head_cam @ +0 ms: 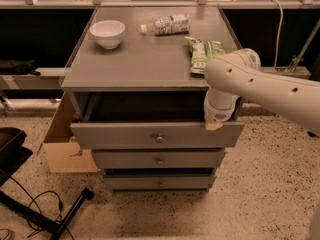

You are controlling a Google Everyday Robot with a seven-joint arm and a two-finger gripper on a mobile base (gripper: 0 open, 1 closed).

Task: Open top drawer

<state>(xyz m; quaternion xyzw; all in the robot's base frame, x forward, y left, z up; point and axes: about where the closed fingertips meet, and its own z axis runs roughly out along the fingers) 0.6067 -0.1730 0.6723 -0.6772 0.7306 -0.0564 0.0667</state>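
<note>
The top drawer [125, 135] is the widest grey front with a small brass knob [159, 138]. It stands pulled out from the grey cabinet, with a dark gap showing behind its front. My gripper [215, 123] is at the right end of the drawer front's upper edge, at the end of my white arm [270, 86]. The wrist hides most of it. Two narrower grey drawers [159, 160] sit below, less far out.
On the cabinet top [145, 59] are a white bowl [107, 33], a lying plastic bottle [166, 24] and a green snack bag [204, 52]. A cardboard box [62, 144] stands left of the cabinet. A black stand base and cables [35, 204] lie on the speckled floor at the left.
</note>
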